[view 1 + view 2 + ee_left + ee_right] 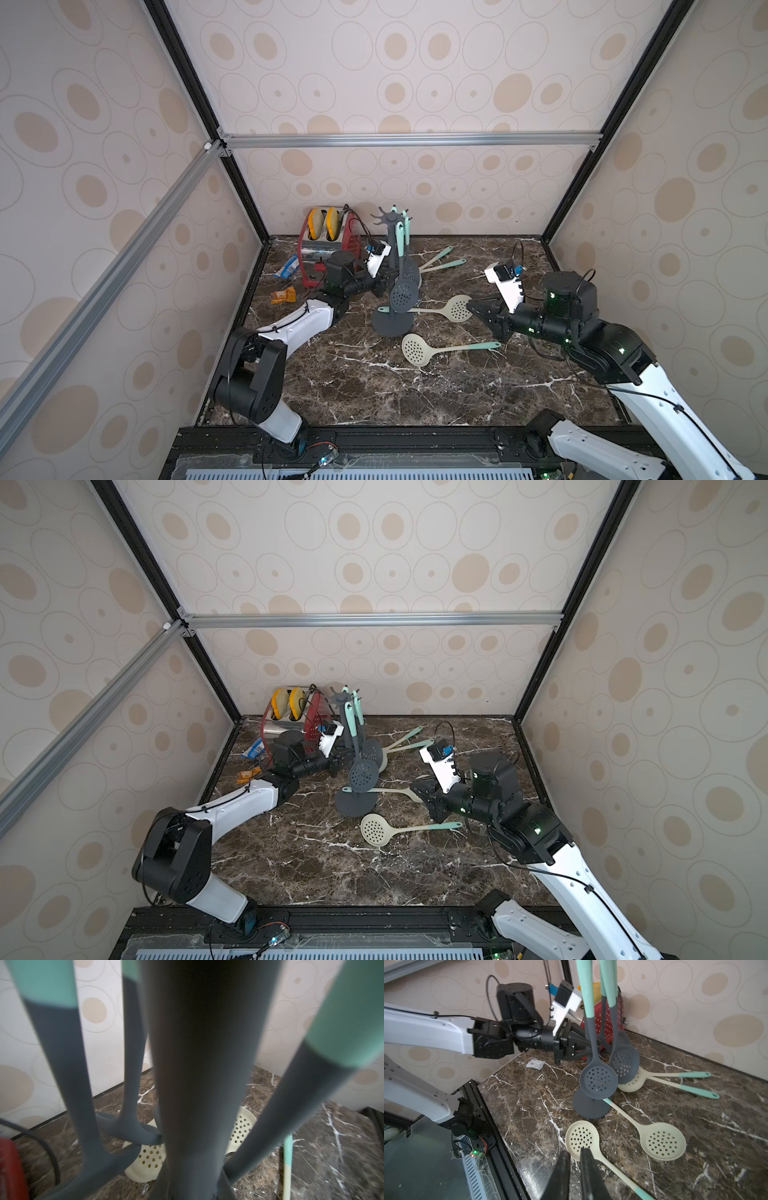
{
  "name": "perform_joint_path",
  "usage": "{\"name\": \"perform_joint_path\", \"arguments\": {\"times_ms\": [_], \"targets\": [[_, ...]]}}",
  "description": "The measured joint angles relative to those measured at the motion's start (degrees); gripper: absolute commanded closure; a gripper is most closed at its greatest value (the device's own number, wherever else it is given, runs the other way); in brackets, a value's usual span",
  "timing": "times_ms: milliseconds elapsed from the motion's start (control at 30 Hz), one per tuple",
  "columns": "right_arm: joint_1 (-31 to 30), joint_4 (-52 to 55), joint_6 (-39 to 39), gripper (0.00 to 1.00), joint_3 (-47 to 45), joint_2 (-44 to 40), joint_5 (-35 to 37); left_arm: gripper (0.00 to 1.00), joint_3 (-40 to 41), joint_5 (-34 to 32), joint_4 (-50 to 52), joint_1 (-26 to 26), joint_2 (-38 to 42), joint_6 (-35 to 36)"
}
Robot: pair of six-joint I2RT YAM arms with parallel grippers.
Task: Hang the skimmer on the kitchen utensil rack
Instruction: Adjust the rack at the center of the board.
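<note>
Top views look down; both wrist cameras face the rack (199, 1064) (591, 1108).

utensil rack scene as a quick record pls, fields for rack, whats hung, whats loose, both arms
rack: kitchen utensil rack upright on the marble table
hung: at least two dark grey skimmers
loose: four cream skimmers lying flat on the table
left gripper: at the rack's pole, grip unclear
right gripper: jaws slightly apart, empty, above the table
clutter: red toaster by the back wall
</note>
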State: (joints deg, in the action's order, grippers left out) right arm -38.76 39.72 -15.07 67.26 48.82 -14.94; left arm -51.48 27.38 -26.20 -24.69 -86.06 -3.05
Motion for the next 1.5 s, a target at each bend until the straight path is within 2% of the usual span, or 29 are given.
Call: {"name": "perform_joint_path", "arguments": {"times_ms": [133, 233, 300, 333, 367, 400, 567, 633, 700, 800, 833, 933, 1067, 1167, 1233, 1500], "targets": [[0.0, 3.8, -2.89, 0.73, -2.86, -1.77, 5.62, 1.0, 4.5, -20.92, -3.58, -6.69, 3.17, -0.48], [0.0, 7.17, -5.05, 0.61, -4.11, -2.38, 9.16, 1.0, 4.81, -34.93, -6.64, -10.27, 1.84, -1.44], [0.0, 9.16, -6.32, 0.45, -4.44, -2.54, 10.84, 1.0, 4.63, -43.12, -9.42, -11.45, -0.09, -2.97], [0.0, 10.1, -6.75, 0.32, -4.48, -2.58, 11.5, 1.0, 4.2, -47.47, -10.86, -11.93, -1.44, -3.89], [0.0, 10.82, -6.91, 0.08, -4.5, -2.56, 12.15, 1.0, 3.52, -51.56, -12.15, -12.44, -2.91, -4.79], [0.0, 11.34, -6.69, 0.01, -4.5, -2.56, 12.44, 1.0, 2.82, -54.75, -12.94, -12.9, -4.09, -5.22], [0.02, 11.91, -6.08, 0.0, -6.4, -3.61, 13.49, 1.0, -1.6, -68.96, -15.39, -15.45, -9.94, -7.58], [0.02, 12.35, -5.9, 0.0, -7.8, -3.85, 13.94, 0.99, -2.05, -71.73, -16.06, -16.04, -10.75, -8.28], [0.2, 13.14, -5.9, 0.0, -8.33, -3.3, 14.95, 0.79, -2.05, -73.42, -16.37, -16.39, -10.91, -9.09], [1.31, 13.81, -5.99, 0.01, -8.33, -0.92, 16.35, 0.4, -1.57, -74.23, -16.59, -16.76, -10.43, -10.93], [2.1, 13.88, -6.1, 0.02, -8.35, 0.17, 16.46, 0.32, -0.94, -74.14, -16.5, -16.87, -9.53, -12.11], [5.22, 13.4, -6.82, 0.04, -8.63, 4.22, 15.8, 0.15, 2.14, -73.79, -14.16, -17.14, -4.46, -15.21], [10.95, 10.58, -8.15, 0.09, -9.27, 11.34, 12.28, 0.07, 5.38, -72.87, -5.44, -17.25, 5.6, -19.82], [14.91, 6.16, -9.97, 0.12, -9.57, 17.92, 8.28, 0.01, 6.36, -72.39, 5.05, -17.25, 13.73, -23.78], [16.72, 2.47, -11.21, 0.13, -9.53, 23.15, 5.84, 0.01, 6.58, -72.22, 13.51, -17.27, 18.84, -26.82], [17.81, -4.44, -12.5, 0.2, -2.01, 44.04, 3.48, 0.01, 6.58, -68.72, 46.8, -17.25, 31.34, -36.83]]}}
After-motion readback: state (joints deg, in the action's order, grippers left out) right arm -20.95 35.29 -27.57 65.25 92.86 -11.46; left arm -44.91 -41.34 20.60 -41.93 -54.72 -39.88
